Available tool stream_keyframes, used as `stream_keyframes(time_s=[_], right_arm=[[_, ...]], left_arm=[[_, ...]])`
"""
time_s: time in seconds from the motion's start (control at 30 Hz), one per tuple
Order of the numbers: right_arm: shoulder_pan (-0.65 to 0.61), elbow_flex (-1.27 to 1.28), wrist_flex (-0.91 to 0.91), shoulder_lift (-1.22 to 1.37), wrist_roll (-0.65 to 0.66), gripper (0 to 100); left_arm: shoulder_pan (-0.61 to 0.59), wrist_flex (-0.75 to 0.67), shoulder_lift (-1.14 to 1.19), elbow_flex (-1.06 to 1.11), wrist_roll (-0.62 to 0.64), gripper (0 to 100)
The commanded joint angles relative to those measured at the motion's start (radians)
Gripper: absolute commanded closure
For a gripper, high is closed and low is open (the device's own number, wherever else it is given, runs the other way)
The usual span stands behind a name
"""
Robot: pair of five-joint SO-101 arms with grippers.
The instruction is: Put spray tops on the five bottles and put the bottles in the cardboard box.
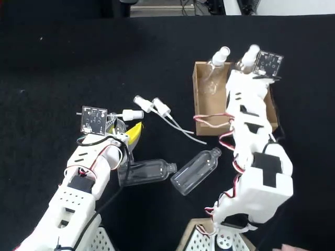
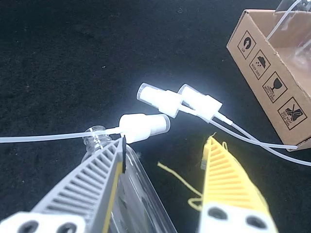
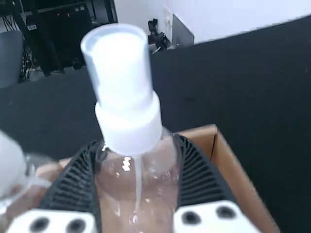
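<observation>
**Bottle clamped over box; three spray tops lying loose**

High view: At the upper right, the right end effector (image 1: 246, 68) is gripping a capped bottle (image 1: 249, 55) over the far edge of the cardboard box (image 1: 200, 99). A second capped bottle (image 1: 215, 68) is sitting inside the box, just left of it. In the lower centre, a first bare bottle (image 1: 146, 171) and a second bare bottle (image 1: 196, 170) are lying on their sides on the surface (image 1: 63, 63). Left of the box, one spray top (image 1: 144, 103) and a neighbouring spray top (image 1: 161, 107) are lying side by side. A third spray top (image 1: 132, 114) is lying at the tips of the left end effector (image 1: 127, 129), centre left.

Left wrist view: The left end effector (image 2: 166, 143) is standing with its fingers apart. The third spray top (image 2: 145, 127) is resting just beyond the grey finger (image 2: 97, 179). Its tube is crossing the open neck of an uncapped bottle (image 2: 95, 138) lying alongside that finger.

Right wrist view: The right end effector (image 3: 138, 165) is holding the capped bottle (image 3: 136, 189) clamped between its black fingers (image 3: 194, 170), below the fitted top (image 3: 124, 87).
</observation>
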Motion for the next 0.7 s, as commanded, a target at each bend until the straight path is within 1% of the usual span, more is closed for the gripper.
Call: stream_keyframes(time_s=[0.0, 0.23, 0.67], right_arm=[[0.008, -0.088, -0.023, 0.022, 0.009, 98.3], [0.028, -0.142, -0.026, 0.085, 0.009, 98.5], [0.02, -0.14, -0.026, 0.09, 0.009, 98.4]], left_arm=[[0.005, -0.025, -0.014, -0.007, 0.006, 75], [0.005, -0.025, -0.014, -0.007, 0.006, 75], [0.005, -0.025, -0.014, -0.008, 0.006, 75]])
